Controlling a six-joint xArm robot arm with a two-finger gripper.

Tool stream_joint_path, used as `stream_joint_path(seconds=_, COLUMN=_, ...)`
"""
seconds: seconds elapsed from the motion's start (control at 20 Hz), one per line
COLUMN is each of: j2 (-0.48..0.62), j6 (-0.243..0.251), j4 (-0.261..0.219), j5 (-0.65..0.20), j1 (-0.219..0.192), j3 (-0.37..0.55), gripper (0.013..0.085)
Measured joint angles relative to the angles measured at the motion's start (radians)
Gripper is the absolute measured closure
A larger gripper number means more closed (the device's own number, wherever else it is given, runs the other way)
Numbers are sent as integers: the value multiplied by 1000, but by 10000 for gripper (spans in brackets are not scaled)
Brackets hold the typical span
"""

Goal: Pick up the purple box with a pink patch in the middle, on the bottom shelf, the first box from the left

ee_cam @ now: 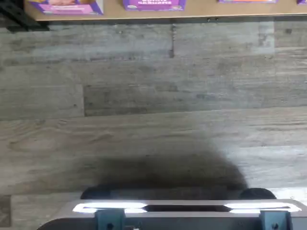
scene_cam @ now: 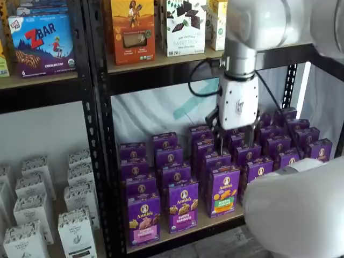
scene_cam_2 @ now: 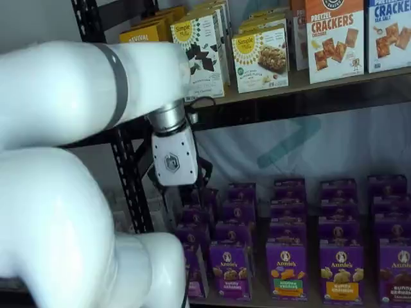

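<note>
The purple box (scene_cam: pixel 143 219) with a pink band low on its front stands upright at the front left corner of the bottom shelf (scene_cam: pixel 185 233). The wrist view shows only its pink lower edge (ee_cam: pixel 64 5), on the tan board (ee_cam: pixel 201 14). My gripper (scene_cam: pixel 235 141) hangs above the floor, up and to the right of that box and in front of the front row. It is open, with a plain gap between its two black fingers and nothing in it. In a shelf view my arm covers most of the box.
Beside it stand a purple Bunny Grahams box (scene_cam: pixel 183 207) and a green-patch box (scene_cam: pixel 224 191), with several more rows behind. A black rack post (scene_cam: pixel 99 134) borders the left. White boxes (scene_cam: pixel 32 199) fill the neighbouring rack. My arm link (scene_cam: pixel 301 209) sits in the foreground.
</note>
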Motion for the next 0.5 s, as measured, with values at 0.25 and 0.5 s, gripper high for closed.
stream_joint_path(seconds=0.25, j2=68, j6=54, j4=-38, j5=-157, j1=38, j3=81, gripper=130)
stream_joint_path(seconds=0.5, j2=174, j6=93, j4=-39, j5=-333, j1=70, j3=130, gripper=130)
